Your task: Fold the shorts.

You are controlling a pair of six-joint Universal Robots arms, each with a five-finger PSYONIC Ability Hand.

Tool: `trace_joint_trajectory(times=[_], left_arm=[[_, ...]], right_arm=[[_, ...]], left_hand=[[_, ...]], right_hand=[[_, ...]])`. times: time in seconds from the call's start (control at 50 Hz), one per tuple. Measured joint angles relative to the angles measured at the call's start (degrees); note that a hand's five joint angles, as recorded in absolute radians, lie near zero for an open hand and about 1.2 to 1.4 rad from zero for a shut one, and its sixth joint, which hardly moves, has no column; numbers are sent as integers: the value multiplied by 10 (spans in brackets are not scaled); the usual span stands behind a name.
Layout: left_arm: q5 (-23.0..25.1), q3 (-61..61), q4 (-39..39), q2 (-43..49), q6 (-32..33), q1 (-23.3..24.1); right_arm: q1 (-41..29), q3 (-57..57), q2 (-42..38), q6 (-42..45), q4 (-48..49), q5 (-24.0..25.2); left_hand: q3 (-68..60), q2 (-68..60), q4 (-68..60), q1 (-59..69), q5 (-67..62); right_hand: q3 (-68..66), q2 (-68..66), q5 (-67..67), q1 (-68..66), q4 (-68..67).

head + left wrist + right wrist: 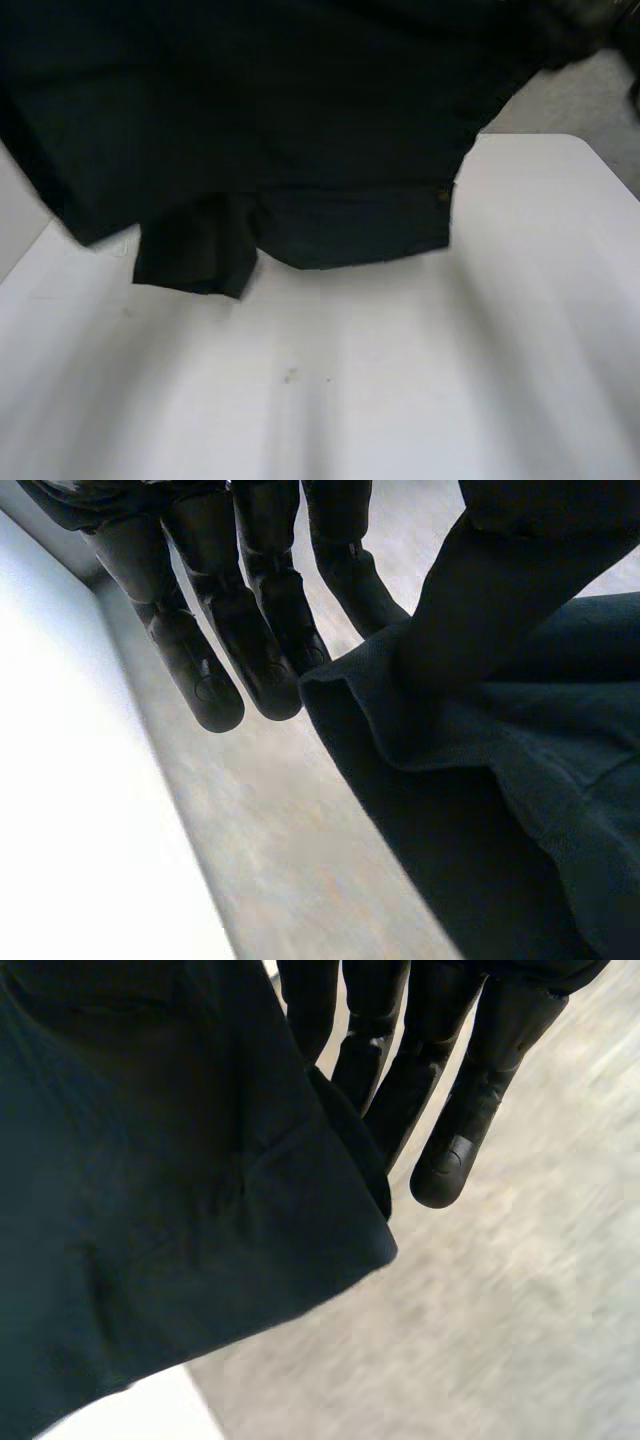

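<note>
The left hand (250,630) and right hand (470,1110) each pinch 1 edge of the black fabric shorts (300,120), which hang across the white worktop's (400,380) far half.

White table (400,380) spread out below me, far right corner rounded; a couple of tiny dark specks (290,376) near its middle; grey floor (590,95) beyond that corner; my left wrist view has the table's edge running alongside speckled grey floor; my right wrist view has the same floor, a white bit of table beside it.
</note>
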State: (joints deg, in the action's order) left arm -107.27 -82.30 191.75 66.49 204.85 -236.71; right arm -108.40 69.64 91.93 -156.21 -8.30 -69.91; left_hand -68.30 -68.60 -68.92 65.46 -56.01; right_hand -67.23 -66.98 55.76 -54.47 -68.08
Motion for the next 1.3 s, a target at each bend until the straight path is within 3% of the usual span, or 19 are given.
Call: trace_joint_trajectory(times=[0.18, 0.38, 0.42, 0.48, 0.5, 0.6, 0.66, 0.7, 0.82, 0.84, 0.86, 0.88, 0.9, 0.92, 0.94, 0.96, 1.14, 1.22, 1.3], left_arm=[[-1, 84, -22, -17, 31, 0], [17, 59, -37, 99, 35, -10], [29, 46, -36, 164, 31, -28], [34, 42, -35, 194, 30, -39], [42, 44, -27, 264, 24, -65], [53, 89, 8, 422, 16, -101], [57, 111, 21, 466, 15, -106], [63, 179, 48, 565, 20, -113], [70, 301, 71, 680, 38, -116], [77, 335, 81, 709, 44, -117], [79, 342, 83, 714, 45, -116], [87, 363, 93, 732, 50, -116], [94, 373, 104, 742, 52, -115], [99, 378, 113, 747, 54, -114], [103, 379, 120, 750, 55, -113], [112, 377, 140, 754, 57, -110], [123, 297, 183, 714, 57, -95], [112, 215, 153, 642, 49, -82], [98, 105, 66, 541, -3, -59]], right_arm=[[-1, -133, 24, -10, -102, -4], [-3, -160, -74, -18, -136, -5], [-6, -158, -132, -17, -135, -7], [-8, -158, -155, -16, -135, -9], [-13, -162, -215, -15, -130, -19], [-26, -200, -338, -14, -99, -64], [-27, -209, -357, -13, -91, -73], [-34, -267, -456, -9, -24, -120], [-39, -323, -545, 11, 86, -142], [-40, -337, -570, 24, 123, -143], [-41, -339, -574, 26, 128, -143], [-43, -350, -591, 38, 152, -141], [-44, -357, -603, 47, 162, -140], [-45, -361, -609, 54, 166, -139], [-46, -365, -613, 60, 167, -139], [-48, -373, -620, 71, 163, -139], [-51, -347, -571, 86, 90, -144], [-47, -267, -488, 84, 38, -141], [-35, -138, -387, 95, -17, -111]], left_hand=[[0, 0, 0, 0, 0], [0, 0, 0, 0, 0], [0, 0, 0, 0, 0], [0, 0, 0, 0, 0], [0, -1, 0, 0, 0], [0, -1, 0, 0, 0], [0, -1, 0, 0, 0], [0, -1, 0, 0, 0], [2, 2, 2, -3, 2], [123, 124, 114, -111, 85], [192, 195, 185, -190, 154], [276, 281, 284, -282, 254], [399, 417, 411, -420, 381], [399, 417, 411, -420, 381], [399, 417, 411, -420, 381], [548, 554, 560, -542, 525], [562, 571, 571, -543, 533], [562, 571, 571, -543, 533], [561, 569, 570, -541, 532]], right_hand=[[0, 0, 0, 0, 0], [0, 0, 6, -11, 0], [0, 0, 6, -14, 0], [0, 0, 7, -14, 0], [-6, 0, 8, -14, 0], [-7, 0, 9, -14, 0], [-7, 0, 9, -14, 0], [-7, 0, 9, -14, 0], [-4, 2, 8, -14, 4], [172, 176, -161, 163, 179], [172, 176, -161, 163, 179], [366, 375, -357, 345, 375], [400, 409, -390, 366, 408], [486, 491, -472, 411, 495], [520, 520, -501, 424, 528], [543, 537, -514, 428, 544], [552, 541, -518, 428, 547], [552, 541, -518, 428, 547], [552, 541, -518, 428, 547]])
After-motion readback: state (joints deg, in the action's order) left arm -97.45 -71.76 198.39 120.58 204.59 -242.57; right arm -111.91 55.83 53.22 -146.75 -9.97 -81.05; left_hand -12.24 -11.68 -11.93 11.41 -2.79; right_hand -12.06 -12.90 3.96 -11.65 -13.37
